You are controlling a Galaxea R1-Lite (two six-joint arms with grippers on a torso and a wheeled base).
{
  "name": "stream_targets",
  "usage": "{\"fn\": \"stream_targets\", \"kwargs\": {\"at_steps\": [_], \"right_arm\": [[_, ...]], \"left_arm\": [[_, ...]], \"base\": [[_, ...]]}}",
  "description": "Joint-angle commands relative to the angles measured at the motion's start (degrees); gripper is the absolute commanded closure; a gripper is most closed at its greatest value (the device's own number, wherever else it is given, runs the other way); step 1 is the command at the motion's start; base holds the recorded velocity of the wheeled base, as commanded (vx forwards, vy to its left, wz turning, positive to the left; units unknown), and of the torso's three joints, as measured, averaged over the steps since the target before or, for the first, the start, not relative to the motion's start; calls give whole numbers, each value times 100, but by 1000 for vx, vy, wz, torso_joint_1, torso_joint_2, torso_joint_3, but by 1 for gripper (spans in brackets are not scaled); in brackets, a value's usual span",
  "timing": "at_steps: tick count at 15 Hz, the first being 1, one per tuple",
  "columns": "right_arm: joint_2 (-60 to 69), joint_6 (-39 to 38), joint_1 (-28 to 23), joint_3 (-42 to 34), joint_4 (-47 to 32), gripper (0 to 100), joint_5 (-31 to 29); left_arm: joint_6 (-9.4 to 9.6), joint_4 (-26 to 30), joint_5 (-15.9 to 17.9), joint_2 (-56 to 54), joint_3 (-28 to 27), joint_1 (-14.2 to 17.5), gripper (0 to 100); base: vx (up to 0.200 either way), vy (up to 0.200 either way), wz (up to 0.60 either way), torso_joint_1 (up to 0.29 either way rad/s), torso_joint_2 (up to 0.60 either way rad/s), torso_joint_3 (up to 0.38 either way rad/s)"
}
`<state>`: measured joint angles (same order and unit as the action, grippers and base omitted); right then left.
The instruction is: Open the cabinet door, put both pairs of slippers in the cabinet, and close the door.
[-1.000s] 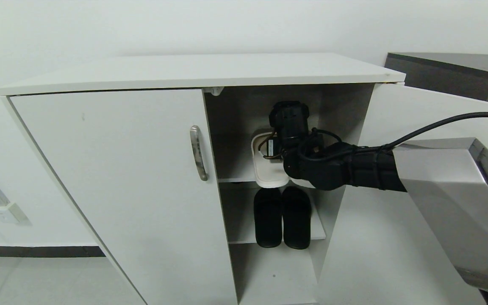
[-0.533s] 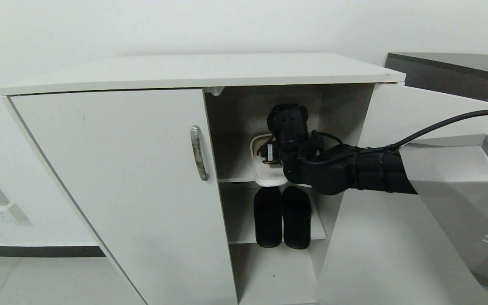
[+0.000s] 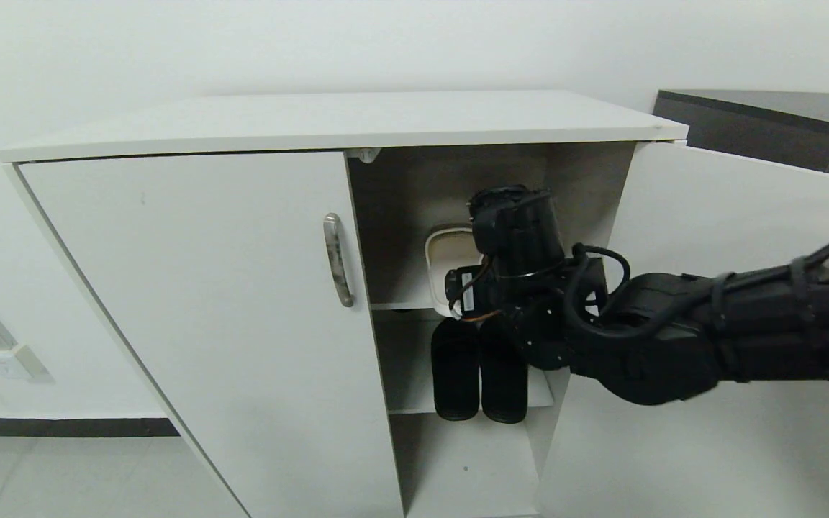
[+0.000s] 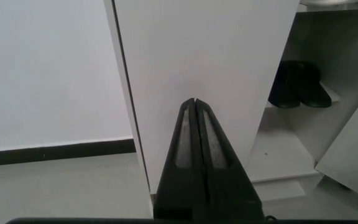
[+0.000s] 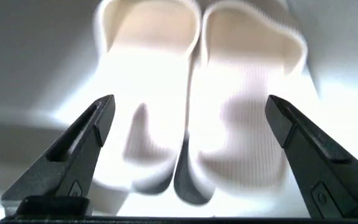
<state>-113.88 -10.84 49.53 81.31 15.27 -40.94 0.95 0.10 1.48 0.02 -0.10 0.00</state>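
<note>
Two pairs of slippers lie inside the cabinet [image 3: 342, 122]: the white slippers [image 3: 447, 252] side by side on the upper shelf [image 3: 393, 306], toes inward, and the black slippers [image 3: 479, 374] likewise on the lower shelf [image 3: 404, 388]. Placement therefore reads as complete, with only the closing of the door outstanding. The right pincer [image 5: 190, 102] hangs at the mouth of the upper compartment with its fingers spread wide and gripping nothing. In the right wrist view the white pair sits between and beyond the two fingers, clear of both, which is consistent with a release just made. The left pincer [image 4: 194, 109] is closed on nothing, fingers pressed together, and faces the closed left door [image 3: 191, 288], well apart from the slippers; it appears parked out of the working space. The right door [image 3: 709, 208] stands swung wide toward the robot's right. The main obstruction is the right arm itself, which crosses the opening and lies in the door's swing path; it must withdraw before the door can travel. The heels of both pairs appear to reach or slightly overhang the front edges of their shelves, which could foul the closing door. The bottom compartment [image 3: 458, 467] holds nothing. A grey unit [image 3: 767, 122] stands behind the open door, and a wall socket [image 3: 15, 360] sits low on the wall to the left.
</note>
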Motion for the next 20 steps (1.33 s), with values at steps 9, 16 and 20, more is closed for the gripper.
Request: {"fn": "stream_targets", "kwargs": {"at_steps": [9,16,20], "right_arm": [[1448,3,619,-2805,1839,0,657],[1430,3,610,-2919,1830,100,666],[1378,3,610,-2928,1839,100,666]], "left_arm": [[10,-1,2,-2,1,0,100],[2,-1,2,-2,1,0,100],[10,-1,2,6,1,0,100]], "base": [[0,0,0,0,0,0],[0,0,0,0,0,0],[-150,0,0,2,-1,3]]}}
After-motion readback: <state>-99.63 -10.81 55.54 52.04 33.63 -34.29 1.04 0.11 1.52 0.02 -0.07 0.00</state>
